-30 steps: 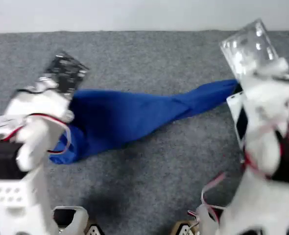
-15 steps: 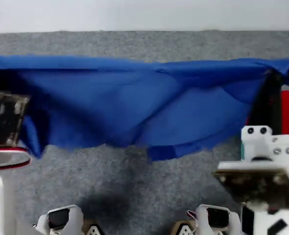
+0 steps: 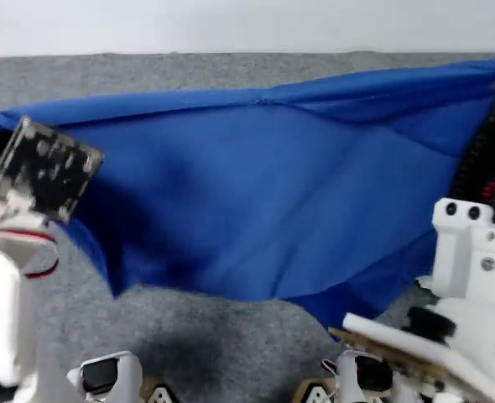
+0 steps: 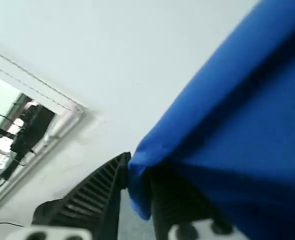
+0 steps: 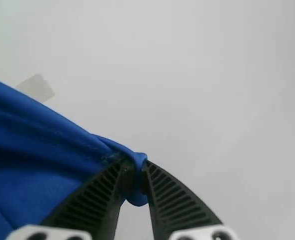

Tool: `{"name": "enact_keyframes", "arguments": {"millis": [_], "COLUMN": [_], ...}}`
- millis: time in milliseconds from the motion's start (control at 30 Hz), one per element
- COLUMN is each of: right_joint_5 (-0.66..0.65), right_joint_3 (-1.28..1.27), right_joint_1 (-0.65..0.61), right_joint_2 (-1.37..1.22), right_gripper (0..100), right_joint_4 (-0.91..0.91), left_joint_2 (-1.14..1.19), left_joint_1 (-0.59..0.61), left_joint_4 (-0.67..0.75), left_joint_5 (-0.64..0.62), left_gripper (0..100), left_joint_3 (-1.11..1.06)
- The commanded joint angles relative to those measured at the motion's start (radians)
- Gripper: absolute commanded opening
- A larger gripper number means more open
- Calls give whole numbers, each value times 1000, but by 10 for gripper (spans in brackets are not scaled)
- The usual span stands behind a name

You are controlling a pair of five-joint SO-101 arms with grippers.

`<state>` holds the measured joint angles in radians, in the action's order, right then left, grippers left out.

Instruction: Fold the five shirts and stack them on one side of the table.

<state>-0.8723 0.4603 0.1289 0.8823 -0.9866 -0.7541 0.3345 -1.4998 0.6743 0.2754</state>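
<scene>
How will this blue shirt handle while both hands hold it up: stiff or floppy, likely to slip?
Probably floppy: the blue shirt drapes and creases between its held corners. Likely light, since small pinches by the left hand and right hand carry it. It may slip; each hand grips only a bunched edge.

The left claw [image 4: 137, 172] had black fingers [image 4: 95, 197] ribbed with slanted grooves, set in a white mount with dark screw holes just behind them. The right claw [image 5: 134, 175] was built the same. Behind the left claw sat a dark, speckled square plate [image 3: 48, 170], then the white moulded left arm [image 3: 8, 294] with a red-and-white cable [image 3: 33, 252] looped across it. The right arm [image 3: 474, 269] was white too, its bracket carrying dark screws [image 3: 451, 210] and a black round knob [image 3: 428, 321].
</scene>
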Motion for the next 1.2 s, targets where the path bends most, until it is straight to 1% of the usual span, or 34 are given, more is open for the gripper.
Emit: {"name": "enact_keyframes", "arguments": {"millis": [0,133,233,333,533,600,667,767,833,900,967,1033,1100,1167], "right_joint_5": [-15,-15,-15,-15,-114,-121,-121,-118,-120,-120,-121,-121,-121,-117], "right_joint_3": [0,6,6,6,5,-11,-51,-84,-87,-87,-87,-87,-92,-95], "right_joint_1": [35,42,99,110,110,110,110,107,107,110,110,110,107,105], "right_joint_2": [-56,-53,-35,-5,18,13,2,-27,-50,-56,-56,-56,-58,-61], "right_gripper": [12,12,12,12,12,12,12,12,12,12,12,12,12,12], "right_joint_4": [61,54,61,62,64,54,64,64,64,62,53,53,53,48], "left_joint_2": [-8,-48,-81,-109,-126,-104,-71,-11,-21,-72,-117,-141,-146,-153], "left_joint_1": [21,21,21,21,21,21,21,21,14,-26,-109,-157,-160,-160], "left_joint_4": [72,98,89,66,66,89,114,209,287,298,238,129,29,-14], "left_joint_5": [9,8,8,8,11,11,15,80,89,58,52,77,115,137], "left_gripper": [15,15,15,15,15,15,15,15,15,15,15,15,15,15], "left_joint_3": [-5,-4,-12,-35,-54,-82,-154,-277,-236,-107,-25,-25,-54,-105]}}
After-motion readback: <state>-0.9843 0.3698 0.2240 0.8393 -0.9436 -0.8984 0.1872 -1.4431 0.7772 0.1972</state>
